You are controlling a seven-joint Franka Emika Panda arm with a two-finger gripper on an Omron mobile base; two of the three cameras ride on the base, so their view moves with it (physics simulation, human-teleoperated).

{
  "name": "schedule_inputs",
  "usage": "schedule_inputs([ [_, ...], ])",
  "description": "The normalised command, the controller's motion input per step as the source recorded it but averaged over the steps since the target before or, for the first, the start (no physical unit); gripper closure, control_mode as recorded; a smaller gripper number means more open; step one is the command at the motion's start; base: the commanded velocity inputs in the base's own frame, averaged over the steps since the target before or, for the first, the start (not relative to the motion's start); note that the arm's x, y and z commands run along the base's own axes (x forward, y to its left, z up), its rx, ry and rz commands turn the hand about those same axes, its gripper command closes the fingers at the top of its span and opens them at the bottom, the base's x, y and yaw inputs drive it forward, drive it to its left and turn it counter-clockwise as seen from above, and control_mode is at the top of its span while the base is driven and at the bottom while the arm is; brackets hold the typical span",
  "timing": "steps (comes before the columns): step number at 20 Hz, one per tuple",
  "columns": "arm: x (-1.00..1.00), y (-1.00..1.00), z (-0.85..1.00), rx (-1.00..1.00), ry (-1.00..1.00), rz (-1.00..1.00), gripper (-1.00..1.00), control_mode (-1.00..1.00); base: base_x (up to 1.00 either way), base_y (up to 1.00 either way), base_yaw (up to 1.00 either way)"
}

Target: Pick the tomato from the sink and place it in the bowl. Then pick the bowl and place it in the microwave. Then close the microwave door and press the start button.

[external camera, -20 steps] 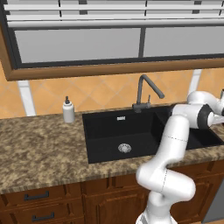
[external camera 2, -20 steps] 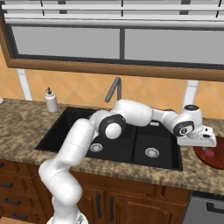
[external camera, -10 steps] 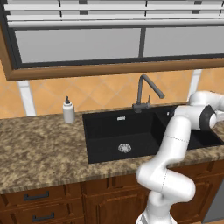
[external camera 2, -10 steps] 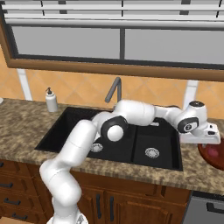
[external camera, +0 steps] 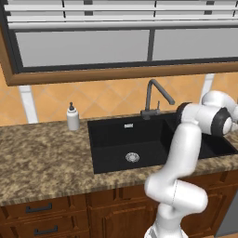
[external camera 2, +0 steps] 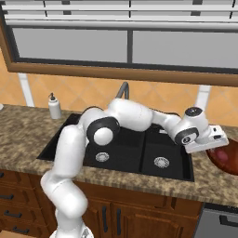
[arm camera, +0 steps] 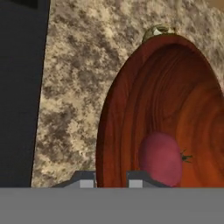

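tomato (arm camera: 161, 158) lying inside the bowl (arm camera: 131, 113), right of the sink (external camera 2: 139, 153); gripper (arm camera: 109, 178) now narrowed across the bowl's near rim, likely gripping it for the microwave

Free room and obstacles around the sink and bowl

In the hand view the bowl (arm camera: 175, 100) is held tilted above the granite counter (arm camera: 74, 87), its near rim rising between the two fingertips (arm camera: 85, 179), one outside the wall and one inside; the tomato (arm camera: 161, 158) lies in the bowl just beside the inner tip, at about 1 o'clock from it, crowding that side. Bare counter runs from 9 to 12 o'clock of the bowl, up to the sink (arm camera: 19, 87) edge. In the left base view the faucet (external camera: 155, 97) rises at the basin's back rim, at 12 o'clock, and a soap bottle (external camera: 72, 117) stands at 10 o'clock, well apart.
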Motion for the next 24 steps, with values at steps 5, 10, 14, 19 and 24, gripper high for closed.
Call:
schedule_inputs([
  [5, -0.22, 0.39, 0.67, -0.27, 0.06, 0.33, 1.00, -1.00, 0.00, 0.00, 0.00],
  [10, -0.28, 0.14, 1.00, -0.01, 0.02, 0.33, 1.00, -1.00, 0.00, 0.00, 0.00],
  [14, -0.64, 0.17, 0.81, 0.00, 0.00, 0.32, 1.00, -1.00, 0.00, 0.00, 0.00],
  [19, -0.53, 0.47, 0.77, 0.01, 0.00, 0.39, 1.00, -1.00, 0.00, 0.00, 0.00],
  [24, -0.39, 0.63, 0.67, -0.01, -0.01, 0.40, 1.00, -1.00, 0.00, 0.00, 0.00],
])
